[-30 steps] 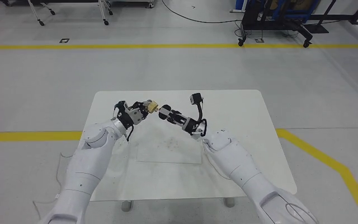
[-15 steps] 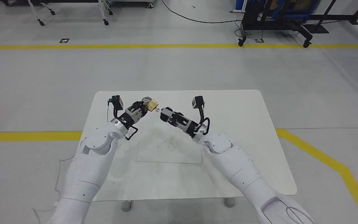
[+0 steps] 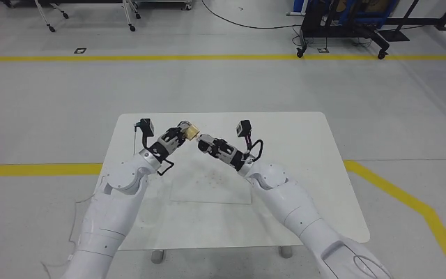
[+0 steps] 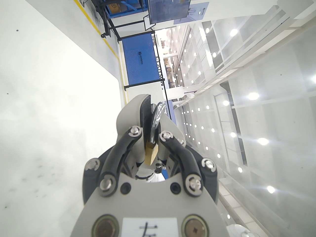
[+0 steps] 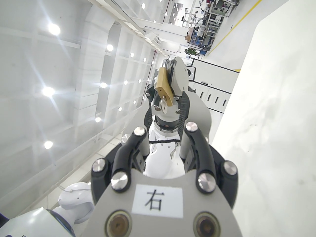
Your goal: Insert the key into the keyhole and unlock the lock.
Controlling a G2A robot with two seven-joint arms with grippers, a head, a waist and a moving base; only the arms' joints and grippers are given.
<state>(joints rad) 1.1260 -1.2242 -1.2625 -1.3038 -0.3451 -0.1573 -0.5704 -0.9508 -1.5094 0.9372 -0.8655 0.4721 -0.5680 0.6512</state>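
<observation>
Lock (image 3: 187, 129), a brass padlock, is pinched in the left hand (image 3: 181, 132) and held up over the far middle of the white table (image 3: 300, 139). The silver key (image 5: 163, 105) sticks out of the keyhole in the lock's lower end, and the shackle points the opposite way. The right hand (image 3: 202, 141) faces the lock from just beside it. It is partly open with nothing in it and, as far as the right wrist view shows, is clear of the key.

Top camera looks down at my table (image 3: 293, 139). My 2 wrist cameras sit close, facing inward, sharing the lock (image 5: 164, 86).
</observation>
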